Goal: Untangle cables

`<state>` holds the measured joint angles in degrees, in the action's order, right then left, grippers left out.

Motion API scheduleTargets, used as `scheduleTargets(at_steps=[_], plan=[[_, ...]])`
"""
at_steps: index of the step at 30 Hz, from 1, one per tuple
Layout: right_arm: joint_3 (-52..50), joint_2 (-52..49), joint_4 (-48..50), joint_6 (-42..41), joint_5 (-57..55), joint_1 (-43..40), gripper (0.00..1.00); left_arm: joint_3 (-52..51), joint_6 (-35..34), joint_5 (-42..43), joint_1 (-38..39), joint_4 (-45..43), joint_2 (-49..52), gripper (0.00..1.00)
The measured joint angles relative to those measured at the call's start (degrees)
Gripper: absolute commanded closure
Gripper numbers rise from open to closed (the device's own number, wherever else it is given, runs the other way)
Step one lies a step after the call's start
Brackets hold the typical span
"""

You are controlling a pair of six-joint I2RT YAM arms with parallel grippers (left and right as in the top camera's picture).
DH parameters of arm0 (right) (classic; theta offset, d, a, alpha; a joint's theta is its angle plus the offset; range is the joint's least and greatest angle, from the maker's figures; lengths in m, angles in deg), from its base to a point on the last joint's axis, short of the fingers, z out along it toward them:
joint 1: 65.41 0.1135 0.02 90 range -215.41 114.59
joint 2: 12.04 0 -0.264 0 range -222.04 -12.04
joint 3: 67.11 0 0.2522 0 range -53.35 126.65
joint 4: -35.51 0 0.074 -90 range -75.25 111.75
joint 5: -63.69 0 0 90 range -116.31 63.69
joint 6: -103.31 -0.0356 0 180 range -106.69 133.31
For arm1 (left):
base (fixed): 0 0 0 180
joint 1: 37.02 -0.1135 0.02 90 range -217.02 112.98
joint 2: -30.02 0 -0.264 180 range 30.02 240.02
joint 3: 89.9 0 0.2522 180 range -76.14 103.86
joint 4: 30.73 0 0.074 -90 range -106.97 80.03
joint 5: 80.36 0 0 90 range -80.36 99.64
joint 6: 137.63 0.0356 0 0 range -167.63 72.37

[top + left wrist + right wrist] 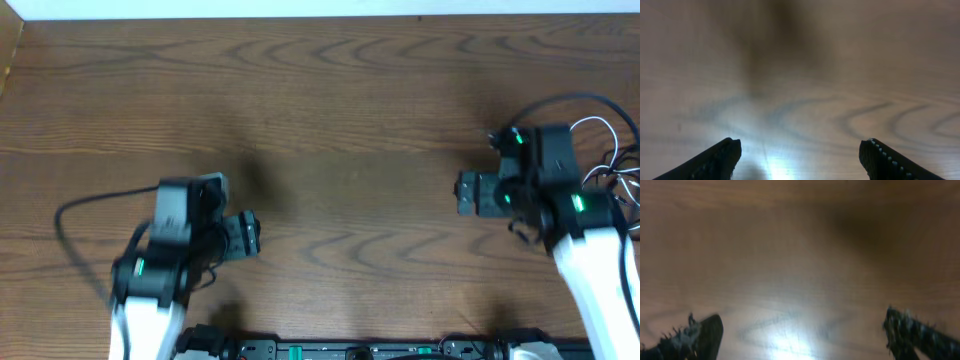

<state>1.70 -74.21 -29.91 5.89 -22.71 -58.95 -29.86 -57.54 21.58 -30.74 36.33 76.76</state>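
Black and white cords show on the wooden table point(340, 120) at the right edge of the overhead view. My left gripper point(252, 234) is at the front left, pointing right. Its fingers are spread wide over bare wood in the left wrist view point(800, 152), with nothing between them. My right gripper point(464, 193) is at the right, pointing left. Its fingers are also wide apart and empty in the right wrist view point(800, 330). Both hang well above the tabletop.
A thick black arm cable point(75, 215) loops out left of the left arm. Thin white and black wires point(612, 160) lie on the table beside the right arm at the right edge; I cannot tell whether they belong to the arm. The table's far edge meets a white wall.
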Motion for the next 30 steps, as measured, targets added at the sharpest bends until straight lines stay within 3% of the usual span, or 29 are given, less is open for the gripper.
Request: scheduleTargets(at_steps=[1,9,30], plan=[[-2.0,3.5,1.2,0.0,0.0,0.0,0.01,-0.6,0.6,0.0,0.4,-0.4,-3.3,0.02],[-8.5,21.6,2.3,0.0,0.0,0.0,0.01,-2.6,2.5,0.3,0.9,-0.8,-21.4,0.02],[-8.7,24.9,-0.2,0.0,0.0,0.0,0.01,-2.7,2.7,1.3,0.9,0.5,-23.2,0.02]])
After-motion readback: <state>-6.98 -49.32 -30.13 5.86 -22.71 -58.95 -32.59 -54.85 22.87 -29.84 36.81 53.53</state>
